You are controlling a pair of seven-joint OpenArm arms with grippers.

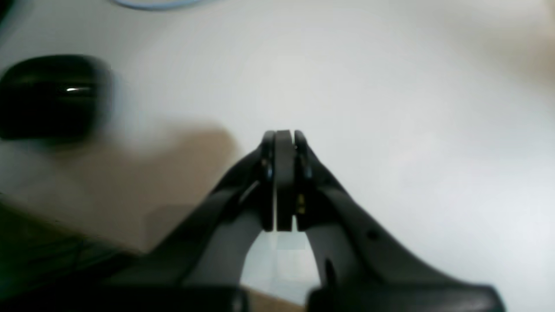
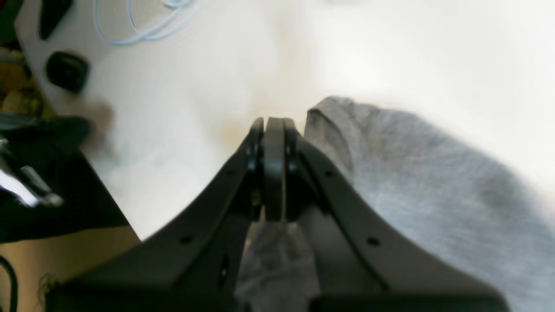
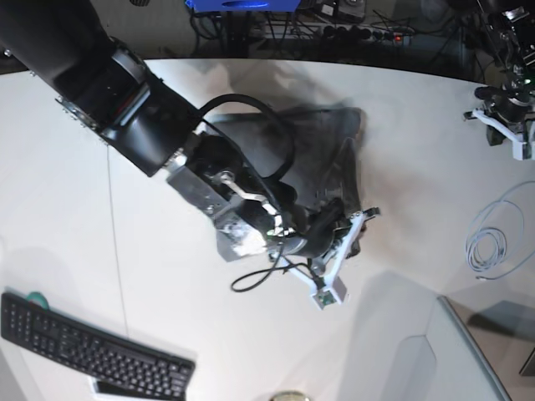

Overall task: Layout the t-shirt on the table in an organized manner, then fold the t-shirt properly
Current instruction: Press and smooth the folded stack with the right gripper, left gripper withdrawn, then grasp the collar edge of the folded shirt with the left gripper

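1. T-shirt [image 2: 425,182] lying largely flat just right of the right gripper [image 2: 274,125] and running under its palm; one rounded fold level with the fingertips, more grey cloth glimpsed below the finger bases.
2. In the base view, dark t-shirt [image 3: 330,138] behind and beneath the right arm, mostly spread flat; no sleeve, hem or collar to pick out.
3. Right gripper fully closed, pads pressed together, no cloth visible between them; apparently holding nothing, though the underside of the tips is hidden.
4. Bare white table [image 2: 390,52] ahead of the right fingertips and off to their left; pale cable [image 2: 138,30] and small black object [image 2: 67,71] far ahead-left, well apart from the cloth.
5. Left gripper [image 1: 284,136] likewise closed tight and empty, over bare table with no cloth in its view; blurred black object [image 1: 52,95] off to its left.
6. Black keyboard [image 3: 92,347] at the near table edge, well clear of the work.
7. Judged step: laying out, well along; folding near with the shirt mostly flat.
8. Judged next need: opening the right jaws, then pinching a single layer at an edge or corner of the shirt beside the fingertips.
9. Likewise bringing the left gripper across to the cloth for a second hold, then pulling apart to finish flattening the shirt on the open table ahead.
10. Risk, as judged: catching several layers at once and dragging the shirt instead of spreading it.
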